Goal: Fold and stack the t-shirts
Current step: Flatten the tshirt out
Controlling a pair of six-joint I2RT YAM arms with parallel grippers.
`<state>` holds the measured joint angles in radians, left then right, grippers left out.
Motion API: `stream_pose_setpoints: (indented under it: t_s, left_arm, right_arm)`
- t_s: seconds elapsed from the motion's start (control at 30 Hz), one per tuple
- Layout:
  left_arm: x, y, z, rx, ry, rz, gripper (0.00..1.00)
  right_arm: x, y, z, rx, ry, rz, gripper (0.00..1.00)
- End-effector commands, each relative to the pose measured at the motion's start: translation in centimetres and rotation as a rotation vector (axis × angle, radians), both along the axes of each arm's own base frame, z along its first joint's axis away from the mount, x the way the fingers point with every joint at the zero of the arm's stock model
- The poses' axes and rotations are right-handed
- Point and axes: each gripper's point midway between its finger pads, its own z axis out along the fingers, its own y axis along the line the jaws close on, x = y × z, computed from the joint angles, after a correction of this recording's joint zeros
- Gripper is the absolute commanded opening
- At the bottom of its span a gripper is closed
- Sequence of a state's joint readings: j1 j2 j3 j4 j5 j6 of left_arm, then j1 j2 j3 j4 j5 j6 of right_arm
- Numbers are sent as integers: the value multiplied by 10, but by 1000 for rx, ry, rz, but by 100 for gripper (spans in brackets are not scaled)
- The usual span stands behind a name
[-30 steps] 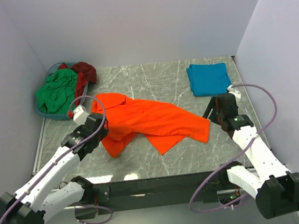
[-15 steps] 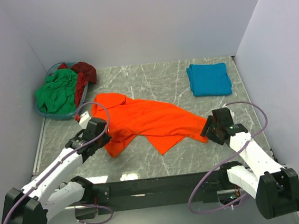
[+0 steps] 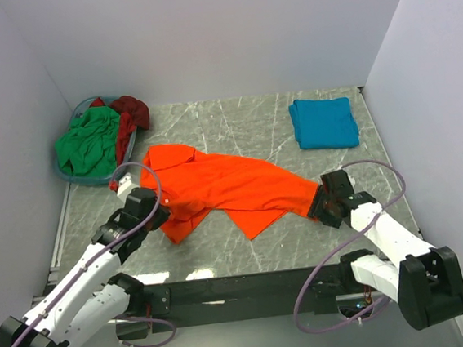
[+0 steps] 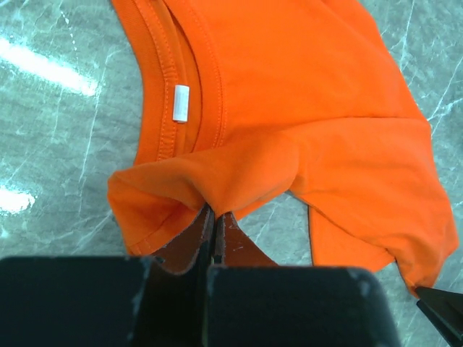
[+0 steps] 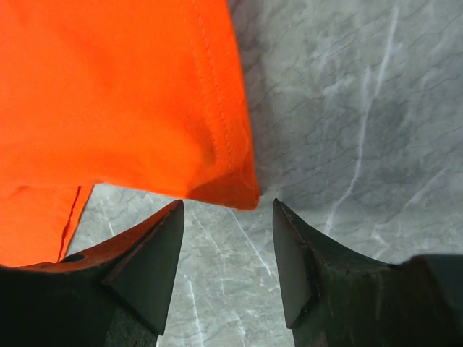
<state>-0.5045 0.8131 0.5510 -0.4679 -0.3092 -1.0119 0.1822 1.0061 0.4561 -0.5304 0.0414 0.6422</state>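
The bright orange t-shirt (image 3: 233,186) lies spread and rumpled across the middle of the table. My left gripper (image 3: 158,213) is shut on a fold of the orange t-shirt (image 4: 289,108) near its collar. My right gripper (image 3: 315,205) is open just short of the shirt's right corner (image 5: 224,189), which lies between and ahead of its fingertips (image 5: 173,217). The teal blue t-shirt (image 3: 322,121) lies folded at the back right. The green t-shirt (image 3: 87,142) and the dark red t-shirt (image 3: 131,111) are bunched in the basket.
A blue plastic basket (image 3: 71,176) stands at the back left corner against the left wall. The grey marble table (image 3: 235,124) is walled on three sides. A black rail runs along the near edge.
My right gripper has moved down and left from near the teal shirt to the orange shirt's right corner. My left gripper has shifted slightly toward the near edge, still on the orange cloth.
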Motion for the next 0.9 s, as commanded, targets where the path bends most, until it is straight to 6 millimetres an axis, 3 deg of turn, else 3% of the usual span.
stream_pose_setpoints:
  t_s: [0.0, 0.2, 0.43, 0.53, 0.57, 0.63, 0.7, 0.77, 0.8, 0.83, 0.87]
  left_arm:
    - [-1, -1, 0, -27, -12, 3, 1]
    - [-2, -8, -3, -55, -10, -24, 1]
    - [2, -3, -2, -29, -12, 4, 1]
    - [3, -2, -1, -24, -13, 9, 1]
    - [5, -2, 2, -23, -23, 13, 1]
    - [8, -2, 7, -23, -38, 17, 1]
    - [15, 0, 24, -13, -78, 26, 1]
    - [26, 5, 53, 10, -147, 50, 1]
    - [29, 9, 64, 30, -164, 66, 1]
    - [35, 11, 92, 23, -218, 85, 1]
    - [38, 15, 106, 40, -245, 96, 1]
  right_arm:
    - [9, 3, 4, -30, -31, -11, 59]
    - [12, 1, -1, -104, -6, -31, 54]
    - [22, -4, -5, -160, -1, -42, 48]
    - [26, 0, -4, -149, -16, -24, 32]
    - [27, 0, -2, -150, -25, -21, 16]
    - [37, 2, 15, -146, -72, 1, 4]
    - [42, 0, 35, -158, -123, 13, 0]
    - [57, -1, 69, -165, -207, 0, 0]
    - [66, 0, 99, -160, -281, 7, 0]
    - [70, -2, 115, -167, -318, -1, 0]
    - [73, -3, 131, -169, -354, -4, 0]
